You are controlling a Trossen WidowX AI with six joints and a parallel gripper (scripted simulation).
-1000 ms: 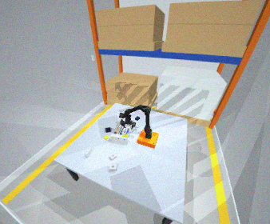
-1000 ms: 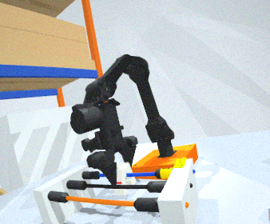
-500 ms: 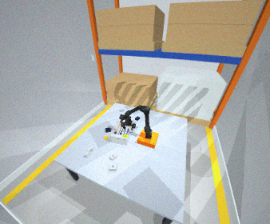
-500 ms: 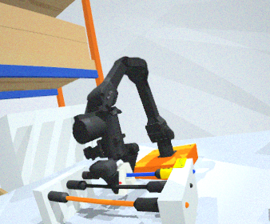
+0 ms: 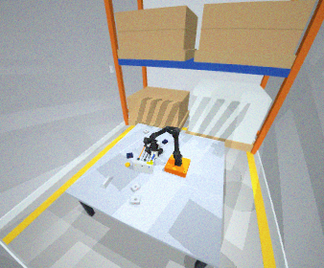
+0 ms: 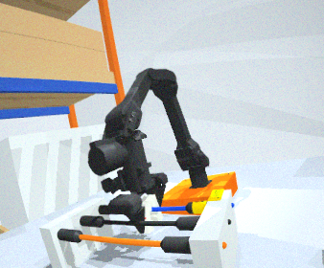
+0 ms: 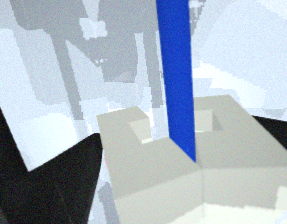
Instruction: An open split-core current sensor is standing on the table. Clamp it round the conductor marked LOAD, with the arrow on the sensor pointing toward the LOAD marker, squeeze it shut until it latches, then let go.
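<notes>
The split-core sensor (image 7: 194, 165) is a pale beige block that fills the lower wrist view. Its two halves are still open around the blue conductor (image 7: 176, 75), which passes through its middle. My gripper (image 7: 166, 130) is open; its dark fingers stand either side of the sensor, apart from its sides. In the exterior view the gripper (image 6: 136, 201) hangs low over the blue conductor (image 6: 168, 209) and hides most of the sensor. A yellow sleeve (image 6: 196, 207) sits at that conductor's right end. I cannot read a LOAD marker or see the arrow.
A black conductor (image 6: 142, 222) and an orange conductor (image 6: 120, 240) run parallel in the white rack (image 6: 214, 234). The arm stands on an orange base (image 6: 201, 188). Small white parts (image 5: 135, 193) lie on the table. Shelving with cardboard boxes (image 5: 158, 105) stands behind.
</notes>
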